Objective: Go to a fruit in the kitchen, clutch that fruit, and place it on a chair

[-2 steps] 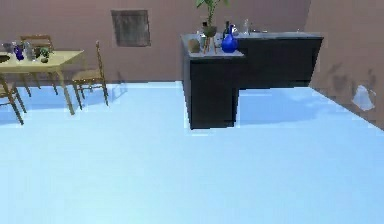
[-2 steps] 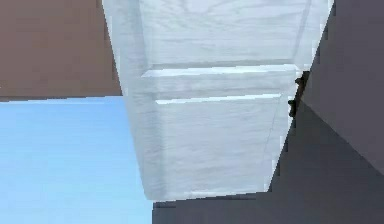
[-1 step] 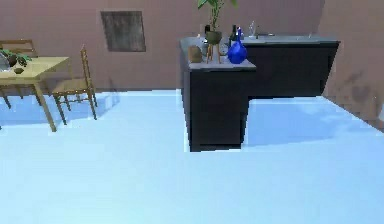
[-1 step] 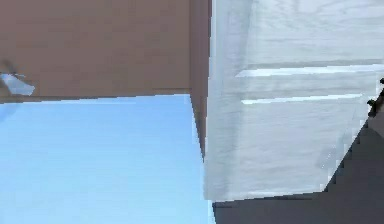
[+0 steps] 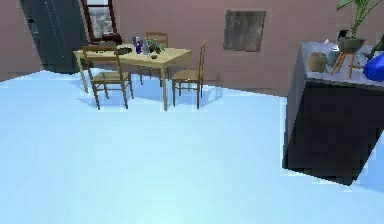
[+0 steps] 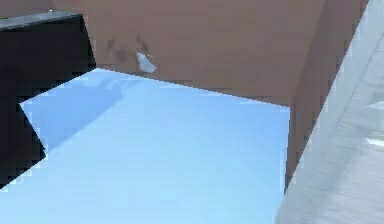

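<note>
In the forward view, a dark door (image 5: 50, 35) stands at the far left against the pinkish wall, with a red-framed window (image 5: 100, 15) just beside it. In front of them stands a wooden worktop (image 5: 165, 55) on four legs. A near chair (image 5: 108, 75) is drawn up to its left front, a far chair (image 5: 156, 38) stands behind it, and a side chair (image 5: 189, 75) stands at its right end. On this worktop are a dark flat thing (image 5: 122, 52), a blue bottle (image 5: 137, 45) and a small green plant (image 5: 153, 46), all close together. Farther right a grey-brown panel (image 5: 244, 30) hangs on the wall. At the right edge stands a dark worktop (image 5: 335, 125), well apart from the chairs across the pale blue floor (image 5: 150, 150). It carries a brownish round thing (image 5: 318, 61), a potted plant (image 5: 352, 42) and a blue thing (image 5: 374, 68). Which of these small things is the fruit cannot be told, though the brownish round one has the likeliest shape.

In the arm side view, a black block (image 6: 30, 60) fills the left. The blue floor runs from it to a brown wall (image 6: 220, 45), where a small pale shape (image 6: 146, 63) shows low down. A grey slab (image 6: 345, 150) rises at the right.

How the pincer stands cannot be told.
</note>
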